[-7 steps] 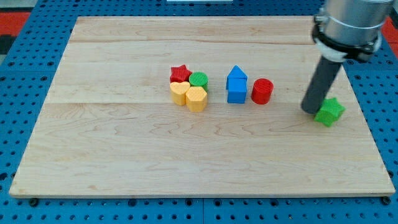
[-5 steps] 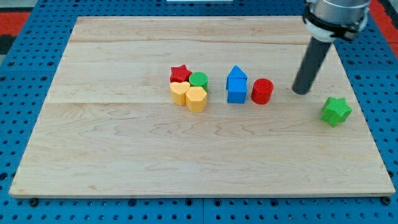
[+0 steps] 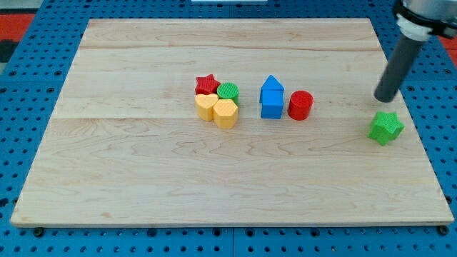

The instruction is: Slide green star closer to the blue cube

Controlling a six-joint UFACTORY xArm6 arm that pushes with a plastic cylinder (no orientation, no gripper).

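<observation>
The green star [image 3: 386, 128] lies near the board's right edge. The blue cube [image 3: 271, 104] stands near the middle with a blue triangular block [image 3: 271, 85] touching its top side, and a red cylinder [image 3: 300, 105] just to its right. My tip [image 3: 384, 98] is a little above the green star, apart from it and slightly to its left. The rod rises toward the view's top right corner.
A cluster of a red star [image 3: 206, 85], a green cylinder [image 3: 228, 91], a yellow heart-like block [image 3: 206, 107] and a yellow hexagonal block [image 3: 226, 113] sits left of the blue cube. The wooden board [image 3: 143, 178] lies on a blue pegboard.
My tip left the green star's left side, moved up and left, then swung right to a spot above the star. The star shifted slightly right.
</observation>
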